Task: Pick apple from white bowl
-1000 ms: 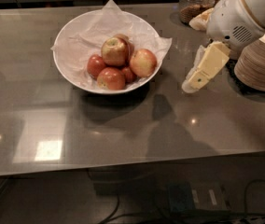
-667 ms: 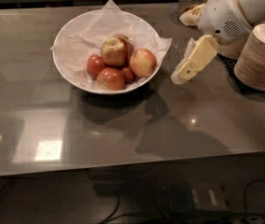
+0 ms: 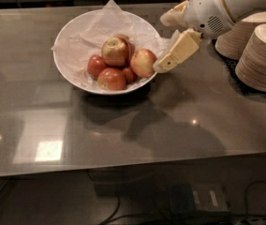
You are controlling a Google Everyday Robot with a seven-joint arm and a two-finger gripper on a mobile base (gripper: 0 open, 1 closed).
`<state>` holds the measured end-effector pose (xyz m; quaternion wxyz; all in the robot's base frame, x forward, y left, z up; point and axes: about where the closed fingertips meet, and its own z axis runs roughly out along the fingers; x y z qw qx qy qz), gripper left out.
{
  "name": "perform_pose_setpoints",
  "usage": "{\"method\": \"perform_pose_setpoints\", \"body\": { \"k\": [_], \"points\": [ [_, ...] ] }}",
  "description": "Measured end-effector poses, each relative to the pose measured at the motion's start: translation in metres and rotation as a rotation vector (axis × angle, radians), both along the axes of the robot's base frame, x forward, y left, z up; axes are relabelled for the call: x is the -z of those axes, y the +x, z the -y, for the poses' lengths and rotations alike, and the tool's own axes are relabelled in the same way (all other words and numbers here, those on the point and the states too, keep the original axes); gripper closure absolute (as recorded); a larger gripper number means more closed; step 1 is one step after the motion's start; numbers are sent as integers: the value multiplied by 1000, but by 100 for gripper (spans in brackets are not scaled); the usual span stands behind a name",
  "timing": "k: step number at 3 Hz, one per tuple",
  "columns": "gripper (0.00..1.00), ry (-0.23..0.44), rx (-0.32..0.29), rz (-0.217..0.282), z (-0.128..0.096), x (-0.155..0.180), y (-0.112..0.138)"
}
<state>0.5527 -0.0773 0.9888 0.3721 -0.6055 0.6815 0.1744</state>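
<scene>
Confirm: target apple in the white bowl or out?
In. The pinkish-red apple rests on the paper inside the white bowl's right rim, against the other apples; the gripper is beside it at that rim.

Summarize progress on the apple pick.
Done: the approach looks made; the pincer is at the right rim of the white bowl. In hand: it is open and lined up on the apple, one fingertip right beside it, nothing gripped. Left: close, then lift the apple clear of the bowl.
</scene>
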Motion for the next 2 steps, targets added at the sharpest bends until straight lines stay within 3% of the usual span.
{"method": "perform_pose_setpoints", "body": {
  "k": [1,2],
  "points": [
    [32,-46,6,31,-14,-2,7],
    [36,-106,20,70,-24,1,17]
  ]
}}
